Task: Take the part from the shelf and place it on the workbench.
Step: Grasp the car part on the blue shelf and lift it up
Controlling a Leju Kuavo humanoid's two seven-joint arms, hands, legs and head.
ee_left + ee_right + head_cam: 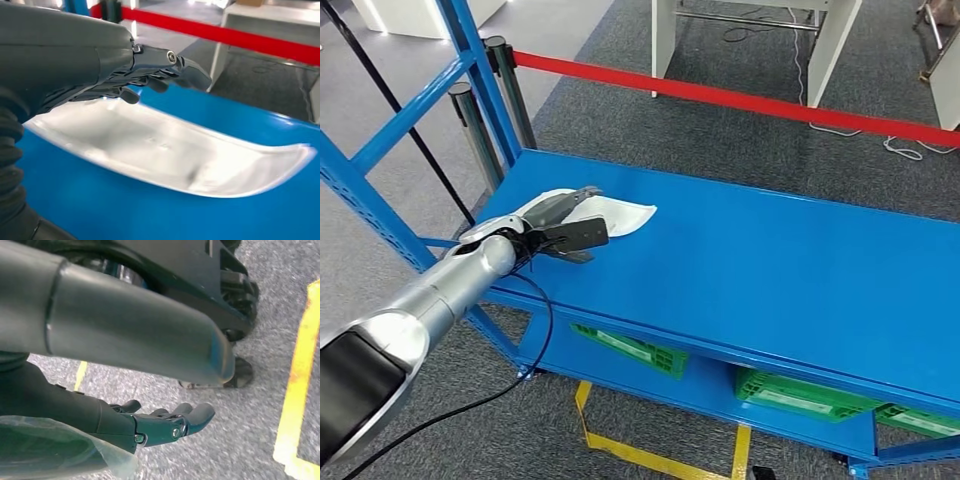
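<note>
A white, shallow, elongated part [626, 217] lies flat on the blue top surface [773, 270], near its left end. My left hand [561, 222] reaches over the part's left end with its fingers stretched out. In the left wrist view the fingers [166, 62] hover above the part [170, 155] with a gap between them, and nothing is gripped. My right hand [166, 422] hangs beside my body over the grey carpet, fingers loosely extended and holding nothing.
A red barrier tape [743, 100] runs behind the blue surface, held by dark posts [475, 130]. Blue shelf uprights [471, 50] stand at the left. Green crates [637, 350] sit on the lower level. Yellow floor marking [652, 455] lies in front.
</note>
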